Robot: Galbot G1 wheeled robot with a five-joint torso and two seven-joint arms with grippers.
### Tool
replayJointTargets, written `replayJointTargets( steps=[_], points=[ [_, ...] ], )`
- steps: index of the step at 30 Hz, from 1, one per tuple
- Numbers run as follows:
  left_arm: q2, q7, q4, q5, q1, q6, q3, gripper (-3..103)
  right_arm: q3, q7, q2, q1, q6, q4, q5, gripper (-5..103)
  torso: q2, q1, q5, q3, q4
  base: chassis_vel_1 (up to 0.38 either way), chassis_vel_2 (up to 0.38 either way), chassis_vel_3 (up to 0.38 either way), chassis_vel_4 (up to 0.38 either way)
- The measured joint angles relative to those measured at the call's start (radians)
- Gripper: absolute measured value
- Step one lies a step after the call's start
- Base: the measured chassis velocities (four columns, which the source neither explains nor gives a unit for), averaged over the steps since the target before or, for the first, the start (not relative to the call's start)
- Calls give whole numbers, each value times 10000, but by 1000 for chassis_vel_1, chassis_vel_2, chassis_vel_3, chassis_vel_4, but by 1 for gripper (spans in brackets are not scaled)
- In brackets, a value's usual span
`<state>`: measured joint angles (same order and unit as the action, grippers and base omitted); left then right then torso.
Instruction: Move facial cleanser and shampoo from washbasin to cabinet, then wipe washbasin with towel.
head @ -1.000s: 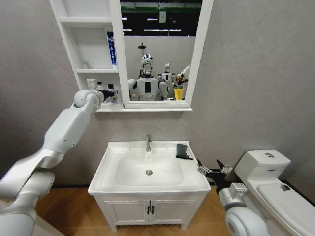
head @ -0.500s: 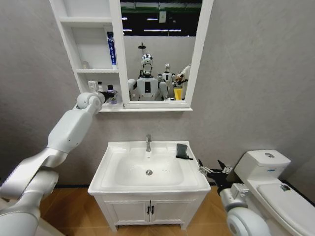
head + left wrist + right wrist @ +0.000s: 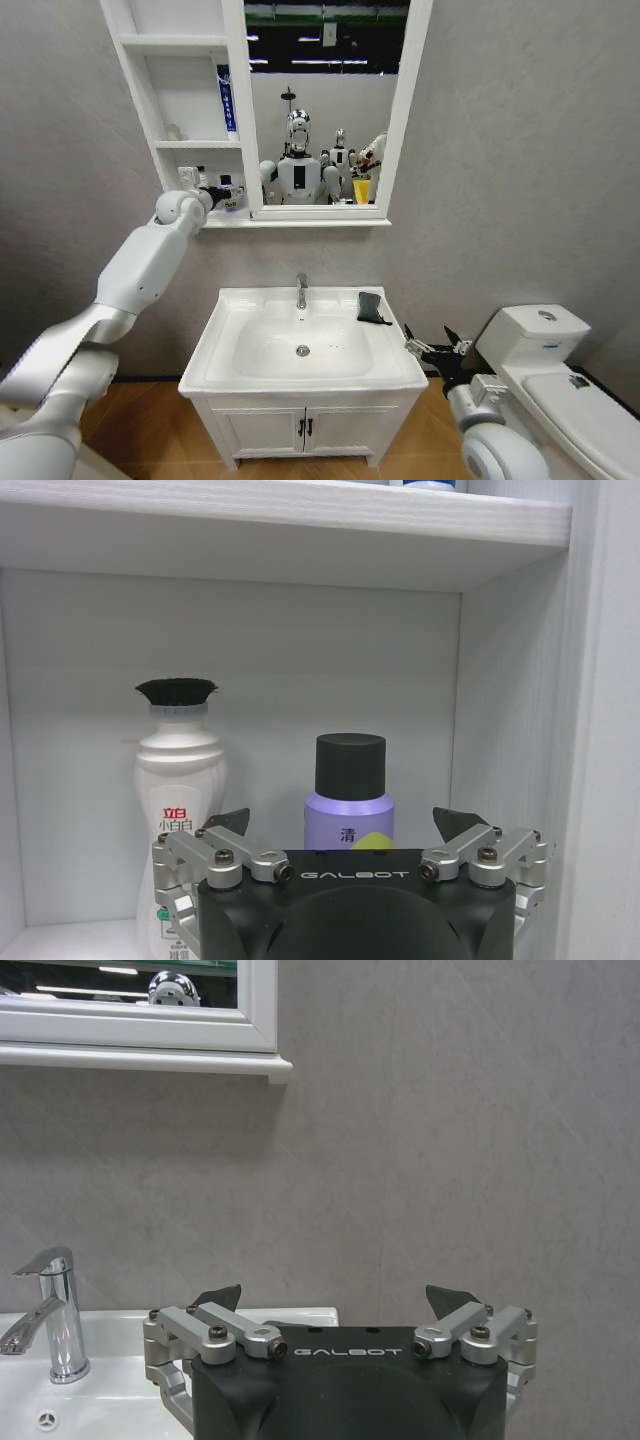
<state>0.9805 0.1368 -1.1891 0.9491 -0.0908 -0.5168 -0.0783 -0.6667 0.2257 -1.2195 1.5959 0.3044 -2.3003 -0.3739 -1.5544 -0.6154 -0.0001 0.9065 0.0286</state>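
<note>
Left arm: extended up and forward, with the left pincer (image 3: pixel 345 825) at the bottom niche of the cabinet (image 3: pixel 190 120), fingers spread and empty. In that niche two bottles stand upright, long axes vertical: a white bottle (image 3: pixel 180 780) with a black top, and beside it a purple bottle (image 3: pixel 350 790) with a black cap, framed between the fingers. Towel (image 3: pixel 372 307): lies on the back right rim of the washbasin (image 3: pixel 300 345), right of the tap (image 3: pixel 301 290). Right pincer (image 3: pixel 432 343): low beside the washbasin's right edge, fingers spread, empty.
</note>
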Motion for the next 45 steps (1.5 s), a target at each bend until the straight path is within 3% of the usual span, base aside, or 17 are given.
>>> replayJointTargets(
  steps=[11,16,21,24,26,27,28,29,30,32,35,37,38,40,41,44,45],
  points=[
    [-367,186,-1117,207,754,105,477,100,25,5,-7,59,14,-58,18,100,0,0,1,0,3,0,0,0,0],
    [-969,757,-2657,239,1754,181,1107,100,27,31,-11,50,14,-110,5,100,1,0,1,-1,3,0,0,0,0],
    [-2074,1835,-5164,505,3741,219,2210,100,79,115,-41,23,68,-193,-6,100,0,1,1,-2,-2,0,0,0,0],
    [-2345,2034,-5978,509,4553,219,2700,100,91,115,-56,23,73,-221,-4,100,0,1,-3,-2,0,0,0,0,0],
    [-2623,2171,-7181,102,6393,231,3779,100,98,115,-66,26,79,-246,-2,100,0,3,1,-2,-4,0,0,0,0],
    [-2623,2171,-7181,102,6393,231,3779,100,98,115,-66,26,79,-246,-2,100,0,3,1,-2,-4,0,0,0,0],
    [-2620,2281,-7554,-288,7208,352,4149,100,90,113,-81,43,80,-269,0,100,0,3,-8,-2,-4,0,0,0,0],
    [-2478,2488,-7902,-743,7974,549,4508,100,33,112,-131,121,78,-318,6,100,0,3,-2,-2,-4,0,0,0,0],
    [-2478,2488,-7902,-743,7974,549,4508,100,33,112,-131,121,78,-318,6,100,0,3,-2,-2,-4,0,0,0,0],
    [-1999,2723,-8551,-1425,9659,728,5210,100,-27,164,-135,199,96,-442,-187,100,0,2,-5,-2,6,0,0,0,0],
    [-1799,2724,-8780,-1730,10305,773,5522,100,-28,197,-106,192,120,-478,-285,100,0,1,-10,-1,6,0,0,0,0],
    [-909,2154,-9395,-3249,12611,1253,6853,100,-23,205,-35,146,147,-515,-384,100,0,1,1,-1,0,0,0,0,0],
    [-909,2154,-9395,-3249,12611,1253,6853,100,-23,205,-35,146,147,-515,-384,100,0,1,1,-1,0,0,0,0,0],
    [-76,1467,-9852,-4070,14196,1424,8164,100,-11,191,4,194,147,-523,-383,100,0,1,5,-1,0,0,0,0,0],
    [-76,1467,-9852,-4070,14196,1424,8164,100,-11,191,4,194,147,-523,-383,100,0,1,5,-1,0,0,0,0,0],
    [833,273,-10560,-4482,15745,1510,9580,100,0,155,170,199,124,-513,-377,100,0,3,1,-2,-4,0,0,0,0],
    [833,273,-10560,-4482,15745,1510,9580,100,0,155,170,199,124,-513,-377,100,0,3,1,-2,-4,0,0,0,0]
  ],
)
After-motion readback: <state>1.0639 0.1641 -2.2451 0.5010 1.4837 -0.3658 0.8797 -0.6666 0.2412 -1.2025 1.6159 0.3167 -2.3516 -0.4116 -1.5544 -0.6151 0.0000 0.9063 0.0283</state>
